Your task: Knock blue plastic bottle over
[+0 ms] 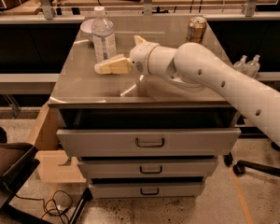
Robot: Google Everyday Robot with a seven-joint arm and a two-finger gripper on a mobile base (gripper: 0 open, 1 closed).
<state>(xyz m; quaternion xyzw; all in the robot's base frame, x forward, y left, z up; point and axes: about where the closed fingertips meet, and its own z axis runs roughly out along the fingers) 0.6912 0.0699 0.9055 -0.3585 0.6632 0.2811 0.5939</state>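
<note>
Presently not done: the blue plastic bottle stands upright near the far left corner of the surface. The claw sits low just in front of the bottle's base, pointing toward the left edge. I cannot tell whether they touch, but the claw is released. Left to do, by my judgement: a push to topple it. Gold can at far right corner, white bowl behind the bottle. Grey steel top over three drawers; speckled floor.
</note>
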